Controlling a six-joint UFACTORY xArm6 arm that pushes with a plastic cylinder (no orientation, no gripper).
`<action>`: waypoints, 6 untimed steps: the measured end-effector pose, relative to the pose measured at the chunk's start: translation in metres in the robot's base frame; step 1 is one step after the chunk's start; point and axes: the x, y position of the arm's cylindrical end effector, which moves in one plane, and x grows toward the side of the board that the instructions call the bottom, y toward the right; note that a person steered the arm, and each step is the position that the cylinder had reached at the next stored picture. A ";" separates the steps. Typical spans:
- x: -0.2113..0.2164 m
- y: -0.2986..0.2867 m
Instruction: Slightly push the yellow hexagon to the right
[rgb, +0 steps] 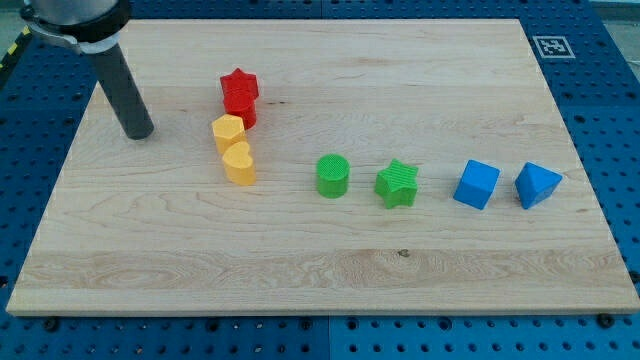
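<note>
My tip (138, 132) was set on the wooden board (330, 275) at the view's upper left, bare and clear of every block; the yellow hexagon (228, 132) was noted to its right, touching the red cylinder (240, 95) above and the yellow heart (239, 162) below; further right a green cylinder (333, 176), green star (397, 184), blue cube (476, 185) and blue wedge-like block (537, 185) were recorded in a row.
</note>
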 end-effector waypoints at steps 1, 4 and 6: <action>0.003 0.008; 0.004 0.086; 0.004 0.030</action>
